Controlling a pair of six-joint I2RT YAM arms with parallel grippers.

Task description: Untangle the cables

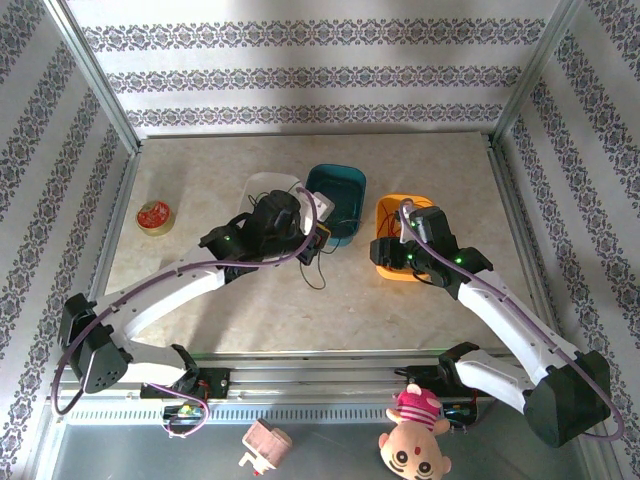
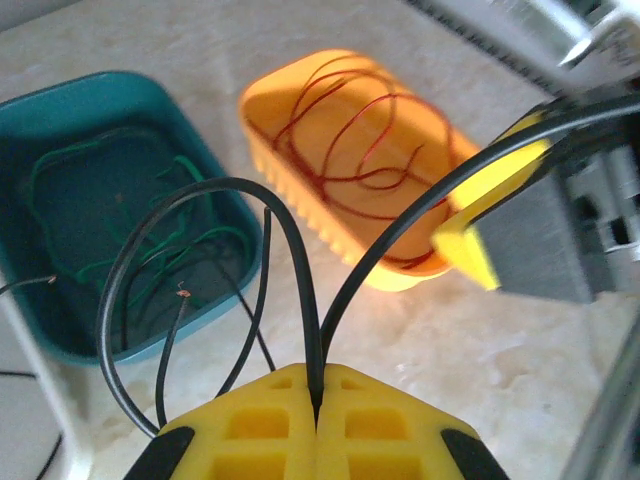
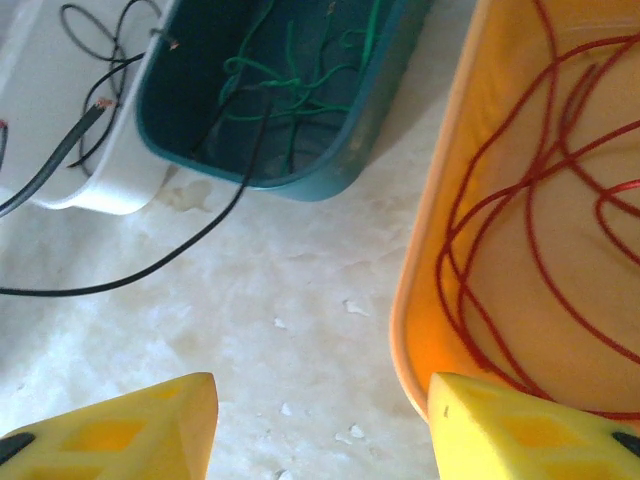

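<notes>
Top: left gripper [image 1: 318, 238] by teal bin [image 1: 335, 172], right gripper [image 1: 385, 250] at orange bin [image 1: 388, 210]. Left wrist: red cable [image 2: 345, 180] lies in orange, green cable [image 2: 185, 163] in teal; left gripper pressed together, pinching black cable [image 2: 230, 181], apparently the last unsorted. Right wrist: right gripper spread, empty over tabletop [image 3: 300, 270].

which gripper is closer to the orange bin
Right. The right gripper hangs open at the orange bin's near rim. The left gripper, shut on a black cable, sits farther off by the teal bin.

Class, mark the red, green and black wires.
red wire [image 3: 448, 235], right wrist view, left bend of a loop.
green wire [image 3: 285, 85], right wrist view, middle of the tangle.
black wire [image 2: 308, 290], left wrist view, the upright stretch.
</notes>
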